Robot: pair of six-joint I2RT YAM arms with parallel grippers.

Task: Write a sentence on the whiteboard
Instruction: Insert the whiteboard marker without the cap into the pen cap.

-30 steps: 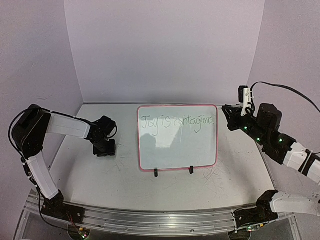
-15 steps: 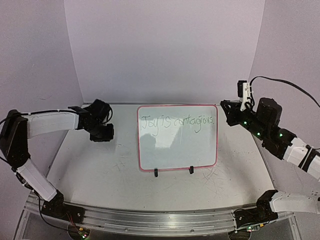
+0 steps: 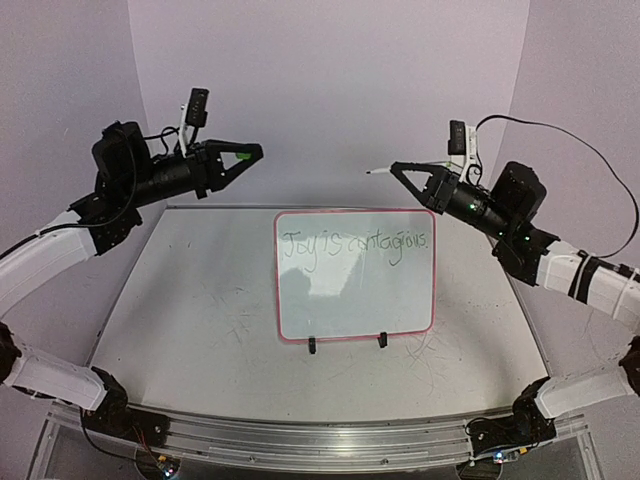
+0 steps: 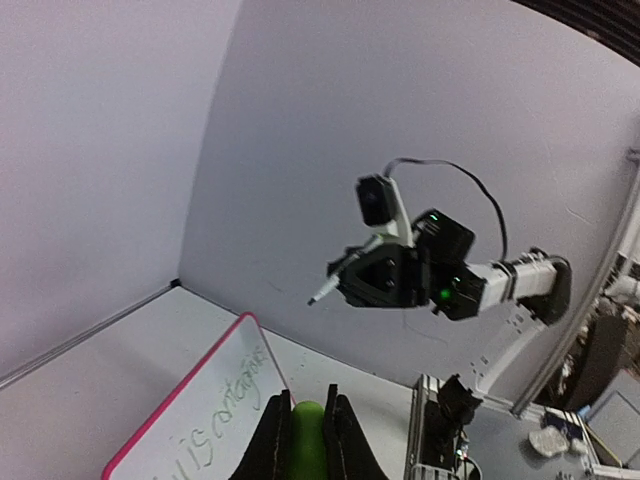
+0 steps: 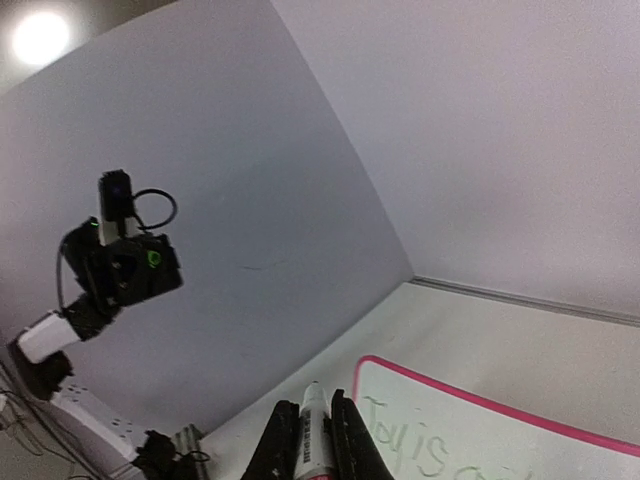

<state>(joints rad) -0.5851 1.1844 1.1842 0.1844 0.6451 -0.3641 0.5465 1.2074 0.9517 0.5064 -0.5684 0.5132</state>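
While both arms are held high above the white table (image 3: 190,310), the small rectangular whiteboard (image 3: 355,300) with rounded corners and a thin red-pink rim stands at the table's centre. It is propped on a black wire stand (image 3: 312,345) with two feet. The sentence (image 3: 355,245), one line of thin green handwriting reading "Joy is contagious.", runs across the top of the board.

The left gripper (image 3: 252,152) hangs in the air up and to the left of the board, well apart from it, pointing right. Its jaws are closed down on a small rounded green object (image 4: 307,440). Only the end of the object shows in the wrist view; it may be a marker cap, but this cannot be confirmed.

The right gripper (image 3: 397,170) hangs above the board's upper right corner, apart from it, pointing left. Its jaws are clamped on a white-barrelled marker (image 5: 313,425), whose tip projects beyond the fingertips and touches nothing. The two grippers face each other across the gap above the board.
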